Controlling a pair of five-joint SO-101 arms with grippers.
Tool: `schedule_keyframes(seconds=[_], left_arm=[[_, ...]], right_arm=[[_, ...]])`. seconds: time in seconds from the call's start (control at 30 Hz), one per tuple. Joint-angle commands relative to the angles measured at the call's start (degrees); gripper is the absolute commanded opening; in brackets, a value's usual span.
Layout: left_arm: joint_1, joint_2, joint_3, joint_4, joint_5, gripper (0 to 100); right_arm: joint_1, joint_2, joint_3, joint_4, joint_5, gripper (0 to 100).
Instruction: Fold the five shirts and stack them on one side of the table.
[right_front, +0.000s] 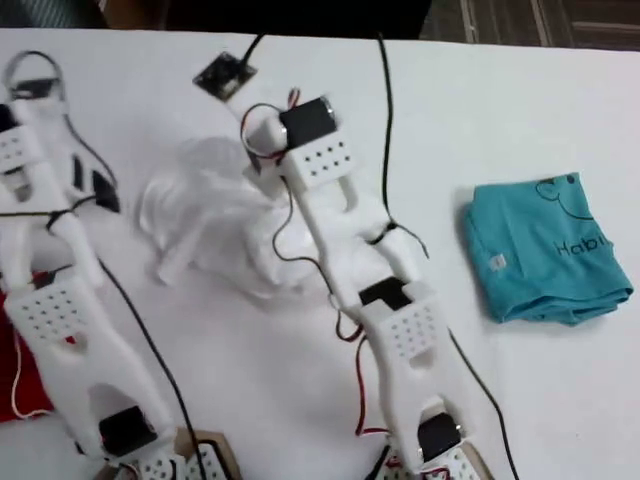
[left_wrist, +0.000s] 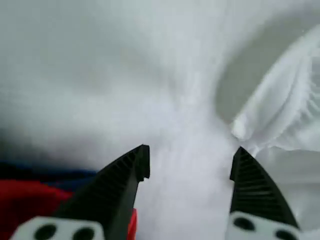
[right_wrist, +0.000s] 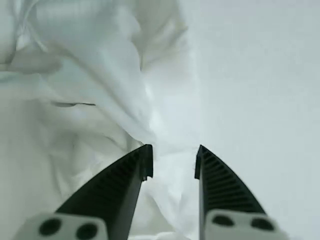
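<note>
From above, we are seeing a crumpled white cloth shirt (right_front: 215, 215) on the white surface (right_front: 480, 120), with a folded teal shirt (right_front: 545, 250) well apart. The left end effector (left_wrist: 192, 160) is hanging jaws apart near red fabric (left_wrist: 30, 200). The right end effector (right_wrist: 172, 160) is gaping over soft white wrinkles.

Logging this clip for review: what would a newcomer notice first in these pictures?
The folded teal shirt stands out against the white table, lying alone on the high view's right side. Near the middle sits a crumpled white shirt, with the right gripper open at its folds. A red cloth peeks in at the left edge, beside the left arm.
</note>
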Motion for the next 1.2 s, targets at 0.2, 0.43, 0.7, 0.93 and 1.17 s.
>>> schedule_keyframes(seconds=[0.2, 0.43, 0.7, 0.93, 1.17], left_arm=[[5.45, 2.90, 2.59, 0.70, 0.44, 28], [4.92, 5.89, 2.42, 0.70, 0.09, 28], [4.57, 5.98, 2.07, 0.62, 0.35, 28], [2.29, 5.98, -0.40, 0.97, 0.44, 28], [-10.55, 5.89, -10.59, 1.23, 0.26, 28]], right_arm=[[1.54, 1.54, 1.23, -7.43, -0.09, 15.4], [7.25, 9.01, 1.05, -7.96, 0.00, 15.6], [7.96, 10.51, 1.67, -7.16, 0.26, 26.9], [6.73, 10.51, 1.67, -6.29, 0.44, 27.9], [2.86, 9.89, 1.41, -6.29, 0.44, 27.9]])
